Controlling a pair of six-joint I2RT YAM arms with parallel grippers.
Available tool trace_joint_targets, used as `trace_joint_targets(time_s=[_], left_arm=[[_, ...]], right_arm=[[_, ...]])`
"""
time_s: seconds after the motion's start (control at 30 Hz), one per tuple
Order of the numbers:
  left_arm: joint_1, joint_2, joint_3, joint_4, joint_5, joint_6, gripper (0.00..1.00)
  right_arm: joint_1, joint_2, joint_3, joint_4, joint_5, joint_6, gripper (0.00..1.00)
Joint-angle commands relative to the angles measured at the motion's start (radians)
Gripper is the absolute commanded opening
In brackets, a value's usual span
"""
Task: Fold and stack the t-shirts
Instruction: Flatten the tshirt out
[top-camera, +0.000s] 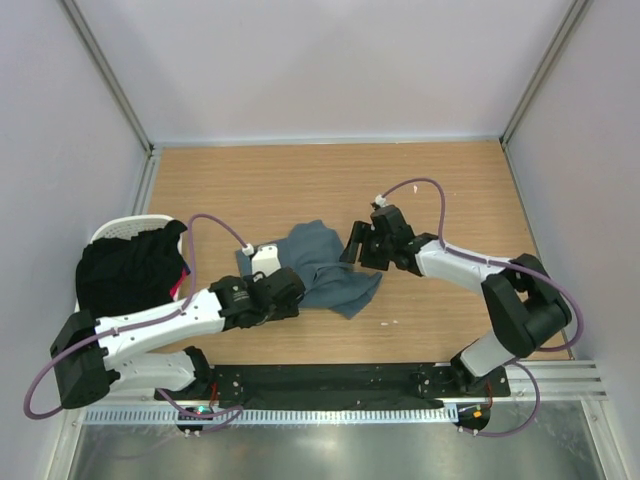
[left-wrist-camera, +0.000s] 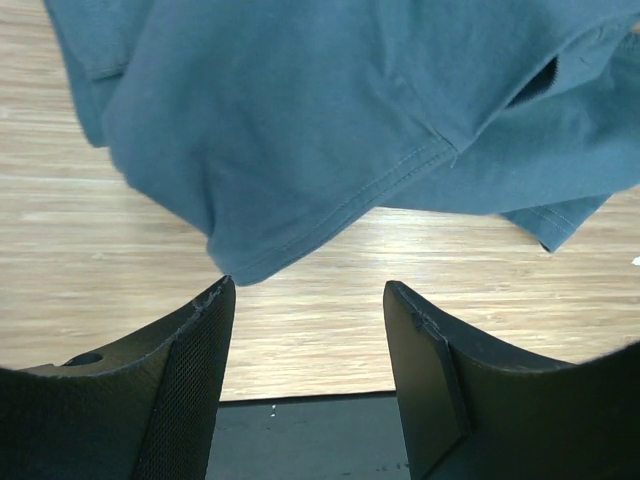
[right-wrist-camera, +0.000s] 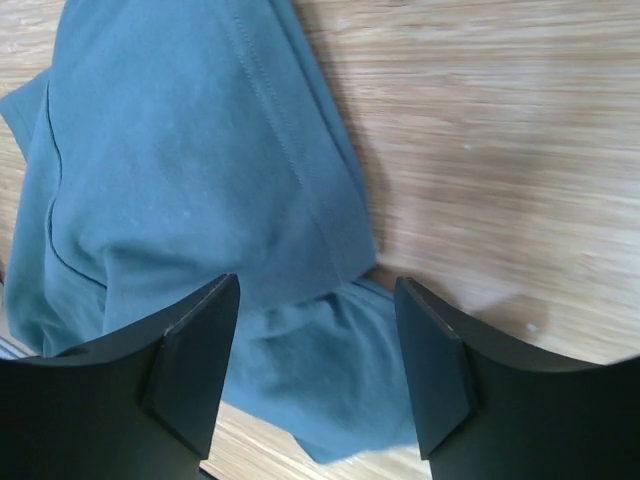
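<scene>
A slate-blue t-shirt (top-camera: 325, 272) lies crumpled near the middle of the wooden tabletop (top-camera: 300, 180), bunched into loose folds rather than spread flat. Both arms reach in toward it from the near edge.

The left end effector (left-wrist-camera: 310, 290) is released: its two dark fingers (left-wrist-camera: 190, 380) stand apart with only bare wood in the gap between them. In the left wrist view the shirt hangs or lies just beyond the fingertips, toward 12 o'clock, and a stitched hem dips almost to the tip of the finger at 9 o'clock (whether cloth and finger actually touch there I cannot tell). From above, this arm sits at about 8 o'clock of the shirt, partly covering that side of it.

The right end effector (right-wrist-camera: 318, 290) is at the shirt's 2 o'clock edge. Its fingers (right-wrist-camera: 200, 360) are also spread, and here blue cloth fills the gap: a folded edge with a double seam runs down from 12 o'clock, with a lower layer of the shirt showing beneath it. The cloth is not pinched between the pads, so this one too is released, with nothing grasped. Bare wood shows at its 3 o'clock side.

At 9 o'clock of the shirt, at the tabletop's edge, stands a white laundry basket (top-camera: 125, 226) heaped with dark clothing (top-camera: 130, 270).
</scene>
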Motion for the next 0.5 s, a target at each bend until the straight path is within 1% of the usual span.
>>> trace_joint_targets(time_s=[0.0,0.13,0.2,0.23,0.3,0.33,0.4,0.43,0.47], left_arm=[[-0.017,0.029,0.019,0.063,-0.044,0.025,0.62],[-0.017,0.039,0.003,0.099,-0.046,0.028,0.63],[-0.017,0.034,-0.017,0.113,-0.052,0.028,0.63],[-0.017,0.027,-0.024,0.121,-0.058,0.025,0.63],[-0.017,0.014,-0.043,0.123,-0.072,0.018,0.63],[-0.017,0.01,-0.049,0.121,-0.078,0.014,0.63],[-0.017,-0.01,-0.063,0.123,-0.086,0.014,0.64],[-0.017,-0.015,-0.064,0.126,-0.084,0.017,0.64],[-0.017,-0.018,-0.066,0.127,-0.083,0.021,0.64]], right_arm=[[0.027,0.051,0.057,0.069,0.014,0.057,0.68],[0.041,0.091,0.059,0.089,0.052,0.101,0.66],[0.041,0.109,0.062,0.103,0.055,0.11,0.62],[0.041,0.114,0.065,0.105,0.058,0.11,0.54],[0.042,0.12,0.074,0.109,0.067,0.115,0.44],[0.042,0.117,0.077,0.106,0.077,0.118,0.32],[0.042,0.113,0.086,0.111,0.095,0.118,0.21],[0.042,0.108,0.092,0.111,0.098,0.12,0.09],[0.042,0.106,0.105,0.111,0.092,0.114,0.05]])
